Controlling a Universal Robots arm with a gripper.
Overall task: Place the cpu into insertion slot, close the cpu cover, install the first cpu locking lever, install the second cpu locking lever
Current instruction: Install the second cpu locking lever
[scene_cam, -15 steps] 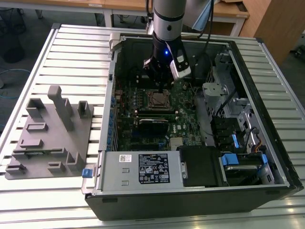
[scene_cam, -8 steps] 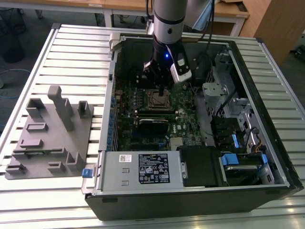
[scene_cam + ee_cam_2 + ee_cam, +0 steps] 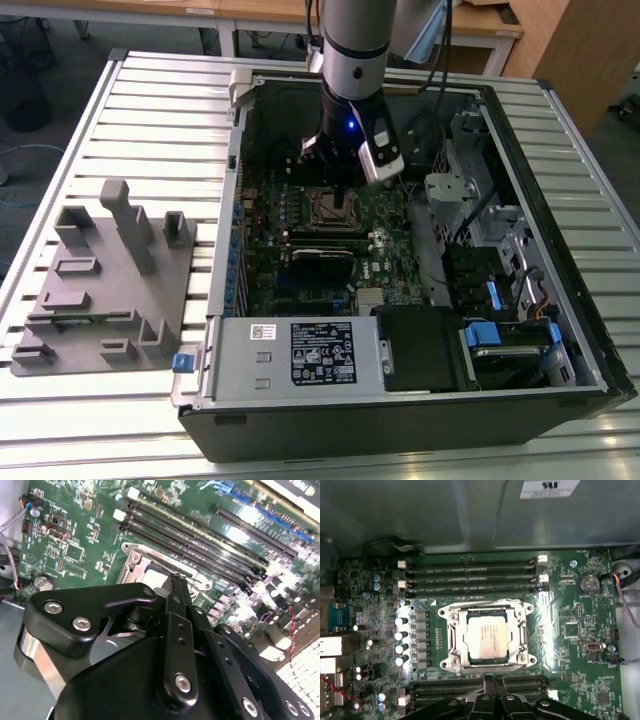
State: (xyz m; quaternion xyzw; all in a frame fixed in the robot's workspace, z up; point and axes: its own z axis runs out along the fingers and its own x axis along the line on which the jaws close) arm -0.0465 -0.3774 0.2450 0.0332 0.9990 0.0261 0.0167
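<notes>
Pincer (image 3: pixel 492 682) above cpu (image 3: pixel 487 638) under cpu cover (image 3: pixel 486 609).

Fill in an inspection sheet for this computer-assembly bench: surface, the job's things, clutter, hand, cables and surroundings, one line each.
Surface: slatted metal table carrying an open computer case lying on its side.
Job's things: cpu sits in the socket; cpu cover lies flat framing it, the chip's top showing through its window.
Clutter: grey fixture block with upright posts on the table, at the exterior view's left of the case.
Hand: hand hangs inside the case over the motherboard, beside the socket's edge, holding nothing visible.
Cables: thin wires at the motherboard's edge; blue cable on the floor.
Surroundings: wooden desks behind the table.
</notes>
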